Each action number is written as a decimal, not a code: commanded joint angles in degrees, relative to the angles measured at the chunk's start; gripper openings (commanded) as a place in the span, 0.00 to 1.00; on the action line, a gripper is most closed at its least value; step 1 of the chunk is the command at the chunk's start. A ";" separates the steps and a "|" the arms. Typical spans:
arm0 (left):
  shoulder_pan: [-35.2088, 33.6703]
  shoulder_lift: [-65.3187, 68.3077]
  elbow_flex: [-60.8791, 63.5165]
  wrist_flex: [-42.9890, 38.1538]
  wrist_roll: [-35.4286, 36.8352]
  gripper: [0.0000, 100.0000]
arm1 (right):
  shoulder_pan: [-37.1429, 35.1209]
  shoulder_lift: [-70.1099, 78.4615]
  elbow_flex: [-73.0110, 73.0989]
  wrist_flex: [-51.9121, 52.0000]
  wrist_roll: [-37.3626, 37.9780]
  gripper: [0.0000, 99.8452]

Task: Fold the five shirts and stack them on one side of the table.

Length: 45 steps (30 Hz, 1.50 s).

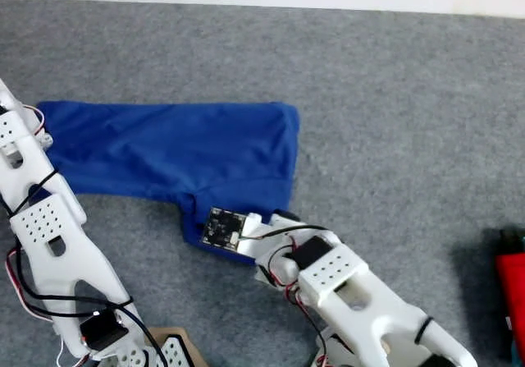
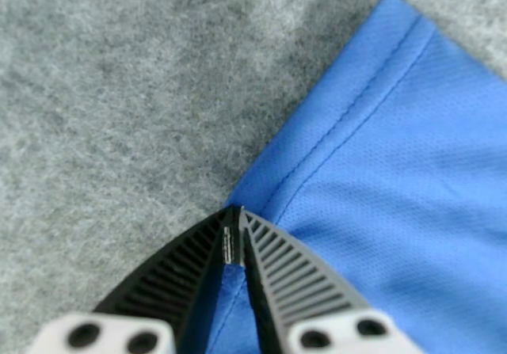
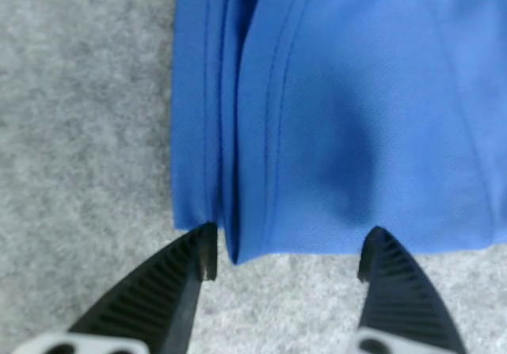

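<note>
A blue shirt (image 1: 180, 149) lies partly folded on the grey table, with one flap hanging toward the front. My left gripper (image 2: 234, 226) sits at the shirt's far left corner (image 2: 261, 181), shut with the blue hem pinched between its ribbed fingers (image 2: 281, 271). In the high view the left gripper (image 1: 33, 125) is at the cloth's left end. My right gripper (image 3: 290, 255) stands open at the front flap, its fingertips level with the folded hem edge (image 3: 238, 247), which lies between them. From above, the right gripper (image 1: 212, 234) is under its wrist camera board at the flap's lower edge.
A red object (image 1: 513, 289) lies at the right edge of the table. A brown board corner (image 1: 176, 344) shows at the front by the left arm's base. Bare grey surface stretches right of and behind the shirt.
</note>
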 commanded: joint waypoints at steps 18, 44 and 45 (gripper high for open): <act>0.84 -0.22 -1.98 0.62 0.26 0.00 | 5.76 0.92 -5.76 -4.70 0.70 0.01; 0.75 -0.04 -1.98 0.26 0.26 0.00 | 15.52 49.10 -68.88 -1.63 -2.55 0.01; 0.75 -0.04 -1.98 0.26 0.26 0.00 | 15.78 51.38 -71.69 -0.40 -2.55 0.01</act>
